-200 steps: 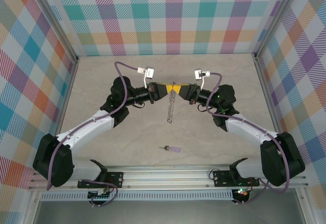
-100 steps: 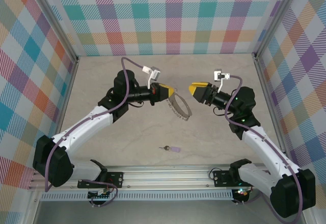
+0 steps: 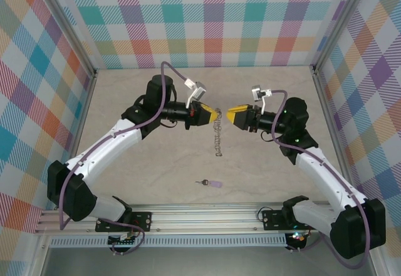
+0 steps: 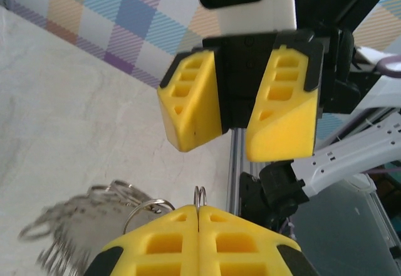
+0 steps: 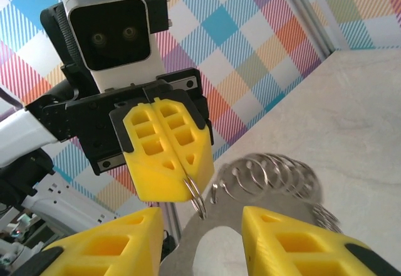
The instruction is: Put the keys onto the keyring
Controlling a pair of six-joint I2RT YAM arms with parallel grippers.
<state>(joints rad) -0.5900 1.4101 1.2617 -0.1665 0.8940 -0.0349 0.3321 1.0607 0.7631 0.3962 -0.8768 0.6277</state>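
1. Above the middle of the surface point(image 3: 144, 169), the left pincer point(image 3: 213, 115) is clenched on one small wire loop at the rim of the keyring point(image 3: 218, 135). From above, the keyring hangs edge-on below it as a thin silvery line. I cannot tell whether its lower end touches the surface.
2. The right pincer point(image 3: 230, 114) faces the left one tip to tip, just beside it. It is released, with its jaws spread and nothing grasped.
3. The keys point(image 3: 208, 182) lie flat on the surface toward the near edge, well apart from both pincers and just past the ring's low end. Their long axis runs left to right, with the dark key on the left and the lilac tag on the right.
4. Both pincers are about equally far from the keys. Since the right one is free, the pick-up likely falls to it, reaching down and back toward the arm bases.
5. In the right wrist view the keyring point(image 5: 269, 175) shows as a grey hoop lined with overlapping wire loops. The keys are tiny beside it and will probably need a fine pinch.
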